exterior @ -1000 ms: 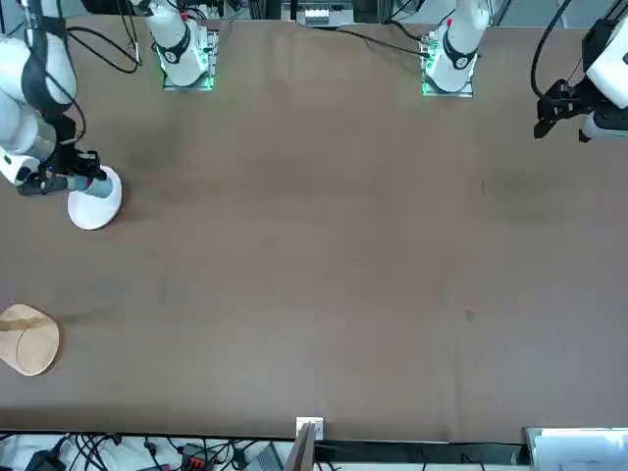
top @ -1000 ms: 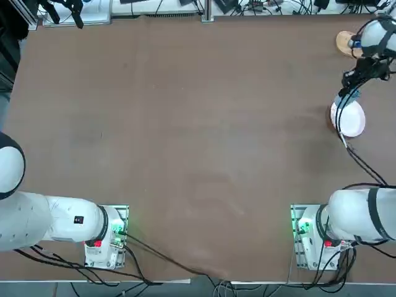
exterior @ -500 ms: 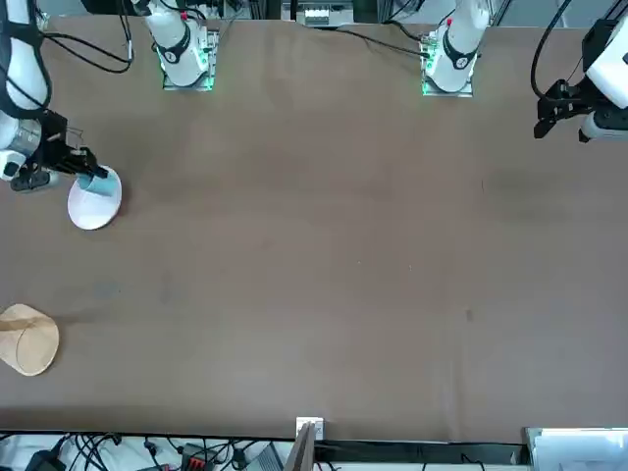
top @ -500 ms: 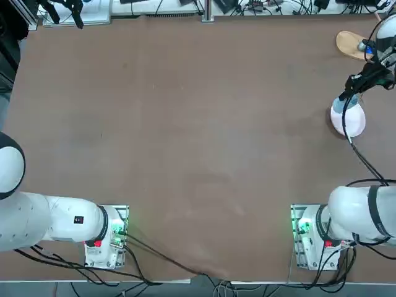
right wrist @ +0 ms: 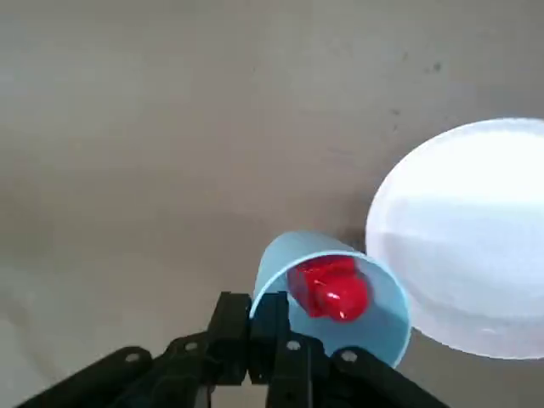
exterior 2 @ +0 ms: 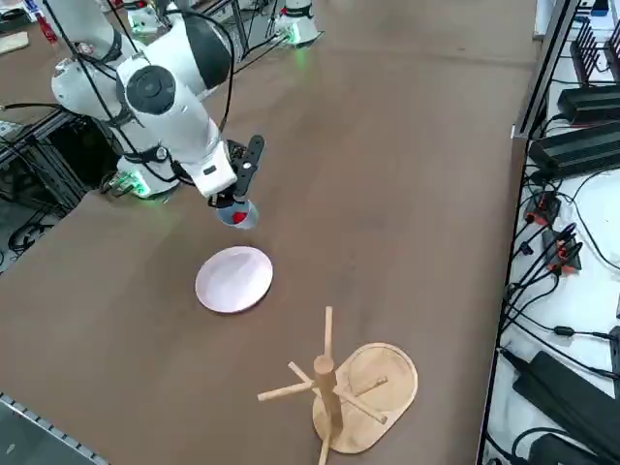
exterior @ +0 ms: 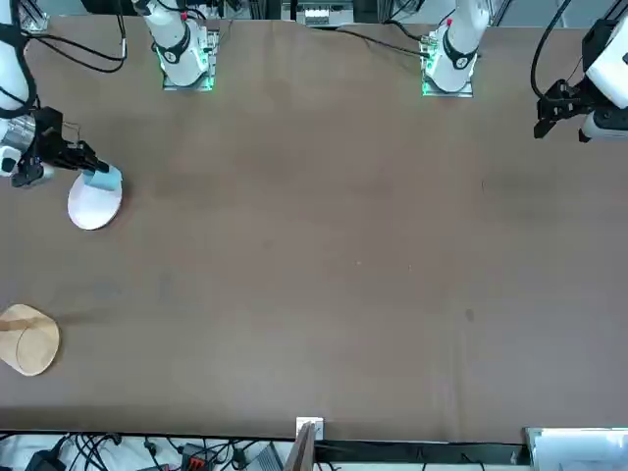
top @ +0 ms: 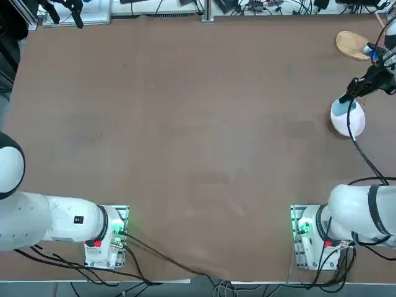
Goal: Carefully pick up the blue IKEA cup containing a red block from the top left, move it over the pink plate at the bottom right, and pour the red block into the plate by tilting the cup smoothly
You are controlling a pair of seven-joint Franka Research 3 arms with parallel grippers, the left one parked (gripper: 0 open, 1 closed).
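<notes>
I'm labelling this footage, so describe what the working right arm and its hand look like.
The right arm has glossy white rounded shells with dark grey joint rings and a black cable looping along it. Its hand is black with two slim fingers. Green lights glow at its base.

right claw (right wrist: pixel 270 327) clamped shut, wrist tilted

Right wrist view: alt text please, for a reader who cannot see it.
The right gripper, fingers shut on the rim of the blue IKEA cup, holds it tilted with the red block inside, beside the pink plate on the brown table.
</notes>
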